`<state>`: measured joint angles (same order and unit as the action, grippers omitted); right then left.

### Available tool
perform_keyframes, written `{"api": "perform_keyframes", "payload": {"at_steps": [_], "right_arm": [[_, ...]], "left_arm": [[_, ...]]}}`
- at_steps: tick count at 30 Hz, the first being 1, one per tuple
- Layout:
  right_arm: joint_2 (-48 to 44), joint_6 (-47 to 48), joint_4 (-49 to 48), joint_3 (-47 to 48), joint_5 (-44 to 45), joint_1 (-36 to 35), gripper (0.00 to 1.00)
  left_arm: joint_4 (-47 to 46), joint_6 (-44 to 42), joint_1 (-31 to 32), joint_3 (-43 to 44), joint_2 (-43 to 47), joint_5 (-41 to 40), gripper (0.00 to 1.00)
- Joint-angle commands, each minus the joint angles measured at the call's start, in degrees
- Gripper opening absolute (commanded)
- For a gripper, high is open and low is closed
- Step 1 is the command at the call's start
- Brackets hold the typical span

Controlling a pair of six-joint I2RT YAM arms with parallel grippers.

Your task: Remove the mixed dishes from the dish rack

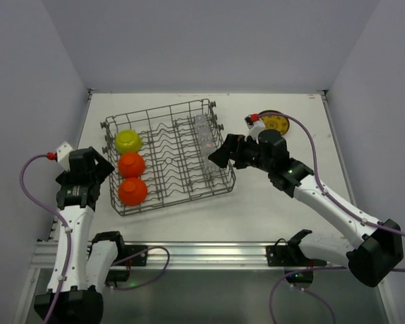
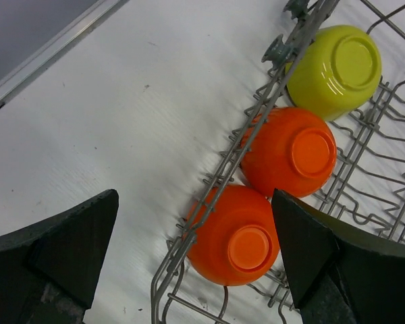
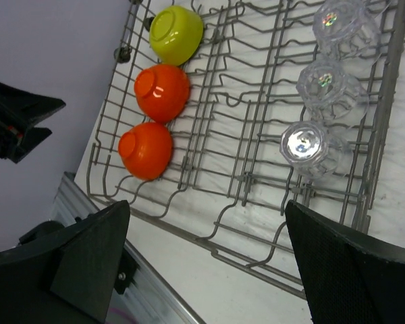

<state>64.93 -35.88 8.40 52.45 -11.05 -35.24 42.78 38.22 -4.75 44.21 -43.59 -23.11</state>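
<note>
The dish rack point(image 1: 175, 200) point(image 2: 246, 135) point(image 3: 196, 240) sits mid-table. In its left column a lime-yellow bowl point(image 1: 128, 140) point(image 2: 334, 67) point(image 3: 175, 32) and two orange bowls point(image 1: 131, 164) point(image 1: 132, 191) point(image 2: 290, 152) point(image 2: 233, 236) point(image 3: 162, 91) point(image 3: 145, 150) lie upside down. Three clear glass cups point(image 1: 204, 142) point(image 3: 337, 23) point(image 3: 324, 84) point(image 3: 307, 145) stand in its right column. A brown-gold patterned plate point(image 1: 275, 123) lies on the table, back right. My left gripper point(image 1: 101, 169) point(image 2: 194, 202) hangs open beside the rack's left rim near the orange bowls. My right gripper point(image 1: 219, 154) point(image 3: 208, 209) is open above the rack's right side, holding nothing.
A metal rail point(image 1: 189, 253) runs along the near table edge. Grey walls close in the left, back and right. Purple cables point(image 1: 310, 145) trail from both arms. Bare tabletop point(image 1: 270, 209) lies right of the rack and in front of it.
</note>
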Motion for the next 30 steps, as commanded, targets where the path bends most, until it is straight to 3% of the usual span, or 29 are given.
{"api": "perform_keyframes", "payload": {"at_steps": [1, 6, 11, 13, 16, 19, 20, 21, 24, 30], "right_arm": [[0.37, 0.37, -8.04, -3.31, -7.04, 0.0, 0.99], [7.84, -1.56, -13.76, -0.6, -20.04, -0.17, 0.99], [8.47, 0.63, -12.45, 0.2, -21.12, -0.26, 0.99], [7.15, 1.25, -12.18, -0.41, -20.42, -0.26, 0.99], [5.3, 2.83, -10.17, 0.11, -20.59, -0.26, 0.99], [4.16, 3.88, -8.58, 1.43, -20.68, -0.18, 0.99], [4.07, 3.89, -8.58, 1.69, -20.94, -0.26, 0.99], [4.07, 3.45, -9.28, 1.69, -21.55, -0.26, 0.99], [5.21, 1.61, -12.44, 1.78, -27.0, -0.26, 0.99], [7.5, 0.46, -13.15, 2.84, -28.86, -0.88, 0.99]], "left_arm": [[-4.02, -3.33, -5.17, -0.78, -0.61, 12.91, 1.0], [-8.15, -6.73, -5.79, -2.9, -0.36, 15.64, 0.95], [-10.35, -12.2, -5.79, -0.26, -1.58, 14.14, 0.88], [-12.97, -15.45, -5.79, 0.0, -4.3, 18.43, 0.88], [-12.2, -16.68, -5.88, 1.75, -10.71, 18.02, 0.86], [-13.07, -17.3, -5.88, 2.9, -14.32, 18.89, 0.73], [-13.51, -17.56, -5.88, 3.16, -15.46, 19.59, 0.59], [-13.78, -18.08, -5.88, 3.52, -16.08, 20.38, 0.55], [-14.05, -18.79, -5.88, 4.75, -18.89, 20.74, 0.54], [-14.22, -20.02, -5.88, 4.14, -21.62, 16.01, 0.51]]}}
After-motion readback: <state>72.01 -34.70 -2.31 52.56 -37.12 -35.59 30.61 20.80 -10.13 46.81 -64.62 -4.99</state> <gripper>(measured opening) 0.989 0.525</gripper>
